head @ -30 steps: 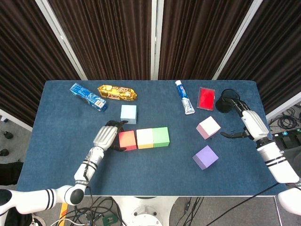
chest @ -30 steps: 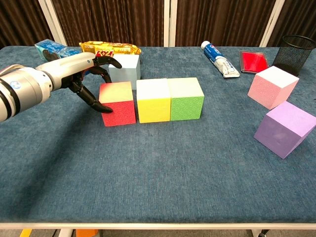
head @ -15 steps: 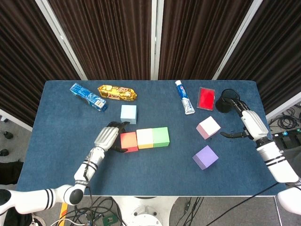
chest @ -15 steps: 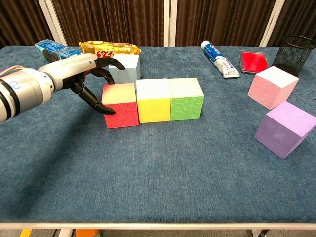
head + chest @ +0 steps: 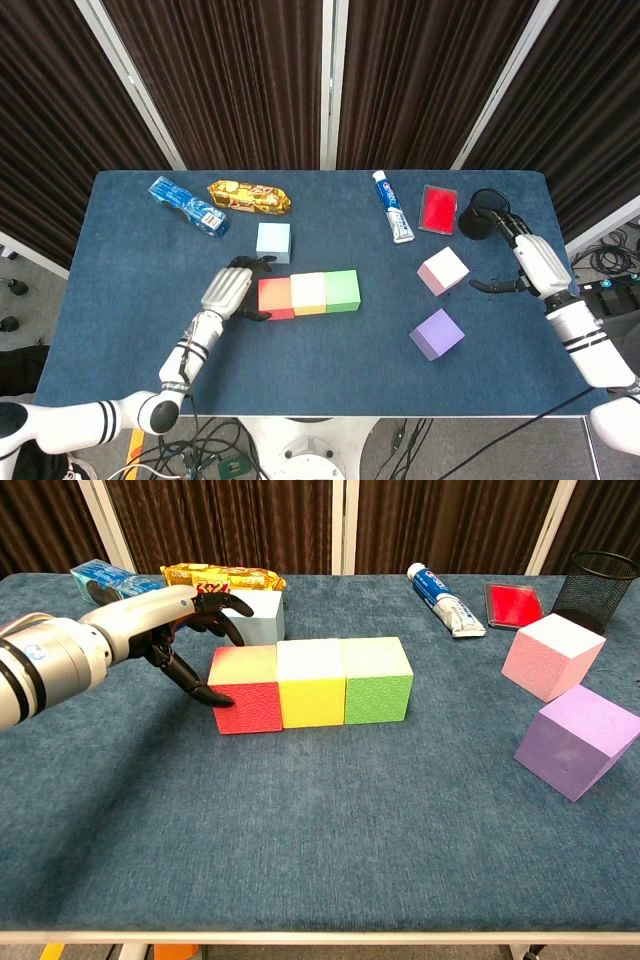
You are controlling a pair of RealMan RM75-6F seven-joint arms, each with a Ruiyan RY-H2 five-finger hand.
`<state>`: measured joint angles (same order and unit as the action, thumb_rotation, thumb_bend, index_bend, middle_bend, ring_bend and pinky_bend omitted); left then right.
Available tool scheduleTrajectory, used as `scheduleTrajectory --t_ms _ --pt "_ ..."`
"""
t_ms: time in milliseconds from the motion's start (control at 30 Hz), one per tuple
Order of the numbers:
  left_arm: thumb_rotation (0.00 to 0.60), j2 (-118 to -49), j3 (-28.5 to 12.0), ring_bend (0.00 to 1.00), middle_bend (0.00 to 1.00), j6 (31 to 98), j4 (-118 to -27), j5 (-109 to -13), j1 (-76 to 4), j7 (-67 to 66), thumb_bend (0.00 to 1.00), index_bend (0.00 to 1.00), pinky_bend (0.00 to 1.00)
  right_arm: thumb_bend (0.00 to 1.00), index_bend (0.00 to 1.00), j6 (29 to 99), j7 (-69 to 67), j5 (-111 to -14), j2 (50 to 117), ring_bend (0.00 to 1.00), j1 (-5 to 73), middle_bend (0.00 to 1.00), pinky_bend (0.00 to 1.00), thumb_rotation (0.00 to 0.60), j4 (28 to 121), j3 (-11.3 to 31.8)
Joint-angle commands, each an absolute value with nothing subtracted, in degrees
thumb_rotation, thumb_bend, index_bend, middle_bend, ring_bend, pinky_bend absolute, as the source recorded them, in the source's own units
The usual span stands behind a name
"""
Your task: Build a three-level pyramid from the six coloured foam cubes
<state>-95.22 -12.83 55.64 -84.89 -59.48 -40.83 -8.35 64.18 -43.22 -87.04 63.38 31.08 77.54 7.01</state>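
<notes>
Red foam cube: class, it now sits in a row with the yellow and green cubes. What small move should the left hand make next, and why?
Probably draw the left hand away from the red foam cube and reach for the pale blue foam cube just behind: the bottom row of three looks closed up, so the second level comes next.

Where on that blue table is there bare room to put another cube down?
The widest free patch is the near strip of the table, in front of the red cube, yellow cube and green cube. The left side is also bare. It is crowded at the far edge, and on the right around the pink cube and purple cube.
</notes>
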Motion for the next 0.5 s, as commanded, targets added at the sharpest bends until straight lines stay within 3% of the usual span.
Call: scheduleTrajectory --t_ms 33,267,500 --pt "0.6 -95.3 -12.7 0.13 0.34 55.8 -84.9 -60.0 -40.8 -8.1 0.09 0.14 0.11 0.03 0.0 64.2 -43.2 -87.0 63.4 0.0 31.1 0.14 0.0 0.6 77.5 7.0" --pt "0.6 -95.7 -12.7 0.13 0.47 56.6 -84.4 -61.2 -40.6 -7.7 0.09 0.14 0.11 0.03 0.0 64.0 -43.2 -86.9 63.6 0.0 31.2 0.14 0.0 0.6 77.3 7.0" --pt "0.6 -96.4 -12.7 0.13 0.5 57.2 -83.6 -61.3 -40.5 -8.0 0.1 0.14 0.11 0.03 0.0 63.9 -43.1 -86.9 63.7 0.0 31.2 0.14 0.0 0.6 77.2 6.9"
